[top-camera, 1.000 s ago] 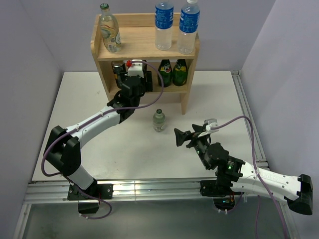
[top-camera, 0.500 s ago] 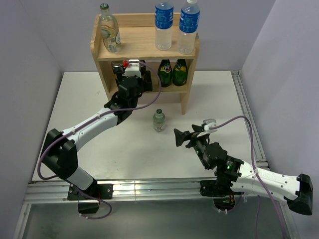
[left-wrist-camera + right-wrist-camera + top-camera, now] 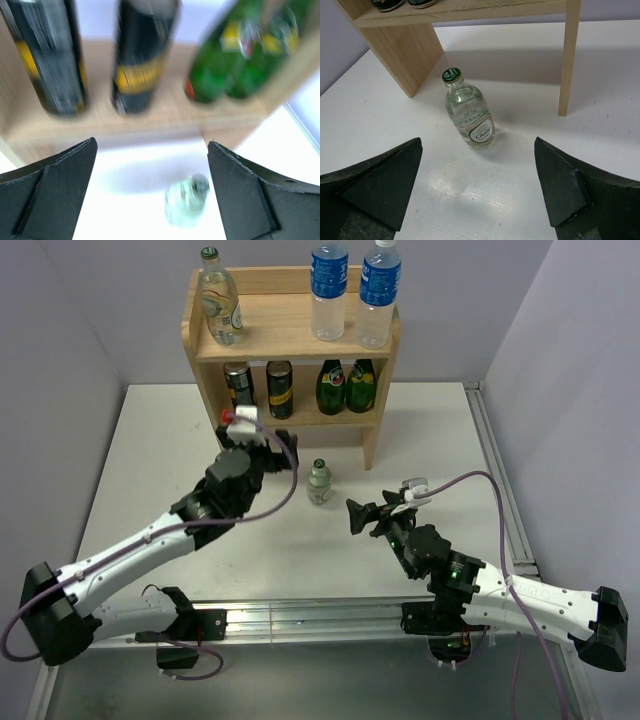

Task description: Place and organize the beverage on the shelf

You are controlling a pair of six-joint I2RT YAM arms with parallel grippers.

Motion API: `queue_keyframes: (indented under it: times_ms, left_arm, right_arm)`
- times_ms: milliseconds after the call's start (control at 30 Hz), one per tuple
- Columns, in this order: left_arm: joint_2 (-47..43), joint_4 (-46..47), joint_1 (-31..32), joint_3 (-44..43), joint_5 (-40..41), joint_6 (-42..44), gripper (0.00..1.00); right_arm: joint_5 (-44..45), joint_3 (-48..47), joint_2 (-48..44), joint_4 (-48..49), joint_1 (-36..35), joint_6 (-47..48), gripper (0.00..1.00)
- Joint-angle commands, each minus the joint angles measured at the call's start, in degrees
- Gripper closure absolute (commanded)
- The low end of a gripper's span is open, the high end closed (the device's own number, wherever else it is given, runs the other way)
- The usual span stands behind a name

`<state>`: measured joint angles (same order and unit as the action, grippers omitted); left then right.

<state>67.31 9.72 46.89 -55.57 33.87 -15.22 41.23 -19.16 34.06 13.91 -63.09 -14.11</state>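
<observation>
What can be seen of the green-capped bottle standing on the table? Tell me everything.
The green-capped bottle is clear glass, with a rounded body, short neck and a white-and-green label low on its side. It stands upright on the white table, in front of the wooden shelf, apart from it. Only the table touches it.

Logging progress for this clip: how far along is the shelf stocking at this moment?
Done: on the shelf, two water bottles and a glass bottle stand on top; two dark cans and two green bottles below. In hand: nothing, left jaws and right jaws open, empty. Left: the last green-capped bottle stands on the table before the shelf, right jaws facing it.
</observation>
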Motion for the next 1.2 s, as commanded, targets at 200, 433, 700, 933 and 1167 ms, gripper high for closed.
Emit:
queue_keyframes:
  times_ms: [200, 433, 700, 933, 1167]
  left_arm:
    - [-11.1, 13.6, 8.3, 31.1, -7.1, -6.6, 0.01]
    - [0.7, 41.3, 9.3, 40.4, -9.0, -7.2, 0.01]
    - [20.7, 62.6, 11.2, 38.3, -8.4, -3.1, 0.01]
    - [29.1, 66.5, 11.3, 33.4, -8.0, -1.0, 0.01]
    - [34.9, 67.1, 10.0, 28.1, -10.6, 0.6, 0.01]
  right_arm:
    - [-0.1, 0.3, 0.8, 3.1, 0.7, -0.5, 0.0]
    - [0.1, 0.8, 0.7, 3.1, 0.9, -0.7, 0.0]
    - [-0.3, 1.1, 0.9, 3.1, 1.3, -0.8, 0.0]
    - [-0.8, 1.1, 0.8, 3.2, 1.7, -0.8, 0.0]
    - [-1.2, 1.2, 0.7, 3.3, 2.2, -0.9, 0.0]
